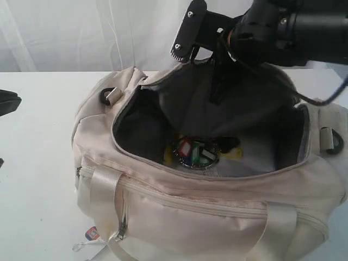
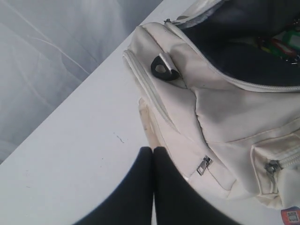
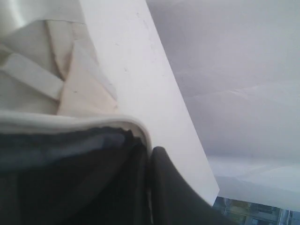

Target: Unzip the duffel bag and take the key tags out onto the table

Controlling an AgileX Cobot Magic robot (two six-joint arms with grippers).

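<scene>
Right claw (image 3: pixel 151 152) is clenched on the rear edge of the duffel bag (image 1: pixel 206 201), pinching cream rim and dark lining at the upper middle of the exterior view, where the flap stands raised. Left claw (image 2: pixel 153 151) is clamped nearly shut, at the far left edge above the table (image 1: pixel 38 163), near the bag's end. Key tags (image 1: pixel 194 152) lie on the bag's floor inside the unzipped opening, mid-frame. A small red-and-blue paper tag (image 1: pixel 92 234) lies on the table at lower left.
</scene>
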